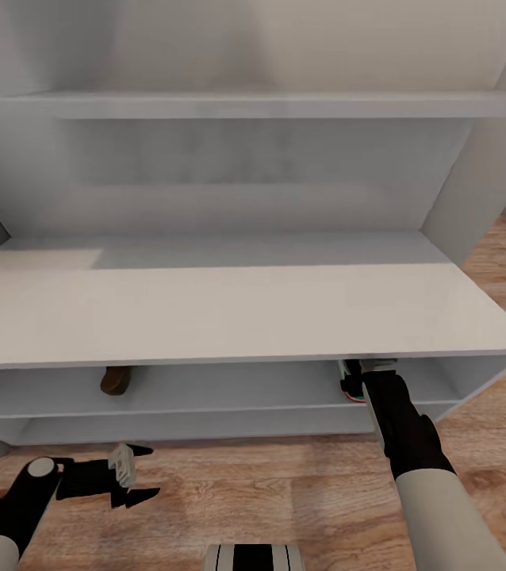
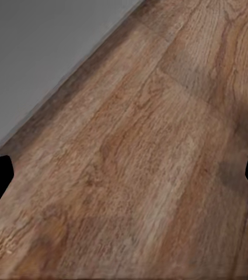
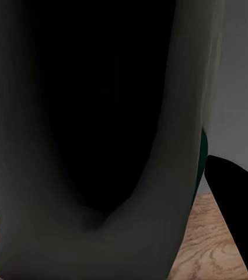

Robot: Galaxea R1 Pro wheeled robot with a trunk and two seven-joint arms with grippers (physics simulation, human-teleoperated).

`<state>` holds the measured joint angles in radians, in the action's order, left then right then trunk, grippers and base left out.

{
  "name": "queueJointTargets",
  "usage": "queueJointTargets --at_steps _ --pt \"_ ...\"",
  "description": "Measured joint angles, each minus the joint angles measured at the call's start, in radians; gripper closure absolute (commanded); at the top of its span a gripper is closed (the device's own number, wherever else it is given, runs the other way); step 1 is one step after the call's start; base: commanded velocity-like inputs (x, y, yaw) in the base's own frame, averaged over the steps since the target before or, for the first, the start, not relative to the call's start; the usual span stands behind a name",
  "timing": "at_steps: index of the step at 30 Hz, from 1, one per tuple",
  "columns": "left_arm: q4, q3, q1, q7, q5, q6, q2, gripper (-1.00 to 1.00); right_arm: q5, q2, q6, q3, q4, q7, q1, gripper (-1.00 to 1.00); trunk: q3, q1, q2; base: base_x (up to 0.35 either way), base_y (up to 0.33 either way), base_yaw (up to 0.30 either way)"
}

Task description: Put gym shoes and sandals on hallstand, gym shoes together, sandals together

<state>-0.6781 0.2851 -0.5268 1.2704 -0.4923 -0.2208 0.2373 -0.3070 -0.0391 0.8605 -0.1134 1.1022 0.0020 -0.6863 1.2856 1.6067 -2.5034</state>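
White gym shoe (image 1: 351, 382) seemingly between right gripper (image 1: 368, 373)

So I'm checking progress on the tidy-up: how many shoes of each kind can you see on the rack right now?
Gym shoes: 1, on the upper open shelf of the hallstand, at the right gripper.
Sandals: 1, same shelf, further left.
Total: 2 shoes visible; the bench top hides most of each.

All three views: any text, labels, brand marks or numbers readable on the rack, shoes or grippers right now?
None. The hallstand is plain pale grey, unmarked. The gym shoe at the right gripper and the sandal on the shelf show no readable marks. The left gripper and the corridor floor bear no text.
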Motion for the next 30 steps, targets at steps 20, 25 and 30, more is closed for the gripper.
queueJointTargets --at_steps 20,25,30 --pt "0.039 -0.051 0.0 -0.001 -0.009 -0.039 0.0 -1.0 0.012 -0.001 0.0 0.001 -0.002 0.001 0.0 -1.0 0.0 0.0 0.0 0.0 0.0 0.0" --pt "0.039 -0.05 0.0 -0.001 -0.008 -0.039 0.0 -1.0 0.012 -0.001 0.0 0.001 -0.002 0.001 0.0 -1.0 0.0 0.0 0.0 0.0 0.0 0.0" --pt "0.039 -0.05 0.0 -0.001 -0.009 -0.039 0.0 -1.0 0.012 -0.001 0.0 0.001 -0.002 0.001 0.0 -1.0 0.0 0.0 0.0 0.0 0.0 0.0"
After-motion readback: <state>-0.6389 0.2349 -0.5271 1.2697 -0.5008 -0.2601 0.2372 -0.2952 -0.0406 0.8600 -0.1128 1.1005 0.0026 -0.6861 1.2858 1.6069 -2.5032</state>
